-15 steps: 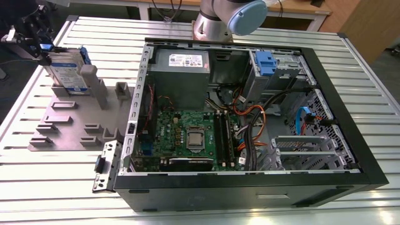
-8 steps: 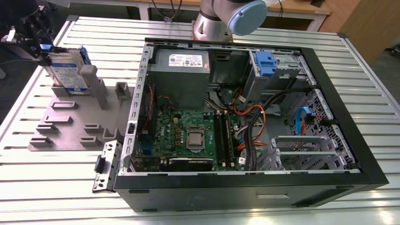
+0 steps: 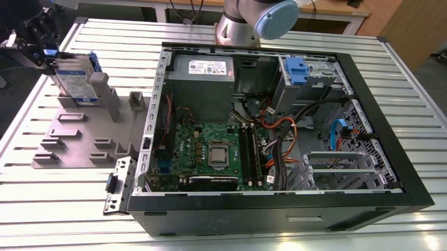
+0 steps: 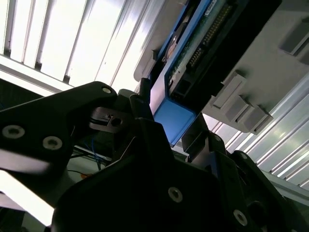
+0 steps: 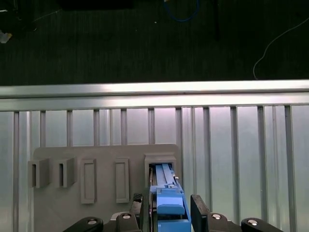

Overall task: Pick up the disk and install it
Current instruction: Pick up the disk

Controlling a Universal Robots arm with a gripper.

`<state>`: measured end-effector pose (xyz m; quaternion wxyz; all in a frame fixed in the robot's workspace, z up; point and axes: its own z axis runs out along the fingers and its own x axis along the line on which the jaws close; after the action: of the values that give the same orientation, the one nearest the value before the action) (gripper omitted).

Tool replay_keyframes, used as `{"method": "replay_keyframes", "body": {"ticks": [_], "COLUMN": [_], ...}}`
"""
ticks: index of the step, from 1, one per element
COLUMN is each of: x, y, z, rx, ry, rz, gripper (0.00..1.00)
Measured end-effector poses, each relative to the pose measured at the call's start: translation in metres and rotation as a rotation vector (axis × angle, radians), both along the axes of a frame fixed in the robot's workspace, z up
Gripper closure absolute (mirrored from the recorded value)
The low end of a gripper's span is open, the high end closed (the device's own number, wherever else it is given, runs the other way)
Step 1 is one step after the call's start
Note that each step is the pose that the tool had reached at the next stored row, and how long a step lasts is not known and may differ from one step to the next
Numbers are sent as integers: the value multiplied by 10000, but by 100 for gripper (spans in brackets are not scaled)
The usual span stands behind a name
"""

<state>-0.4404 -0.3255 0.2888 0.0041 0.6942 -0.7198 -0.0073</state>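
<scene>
Disk (image 3: pixel 73 78) | upright in grey holder (image 3: pixel 77 141) slot (blue carrier uppermost) | gripper (image 5: pixel 172 209) clenched on its top

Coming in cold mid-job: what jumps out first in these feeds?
The open computer case dominates the exterior view's middle, its green motherboard exposed. At that view's left, the disk stands upright in a slot of a grey fixture plate, with the gripper at its top end.
</scene>
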Motion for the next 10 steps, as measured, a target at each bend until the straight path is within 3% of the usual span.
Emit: {"method": "replay_keyframes", "body": {"ticks": [10], "x": [4], "y": [-19], "z": [-8], "rx": [17], "ry": [-1], "rz": [-8], "gripper": [49]}}
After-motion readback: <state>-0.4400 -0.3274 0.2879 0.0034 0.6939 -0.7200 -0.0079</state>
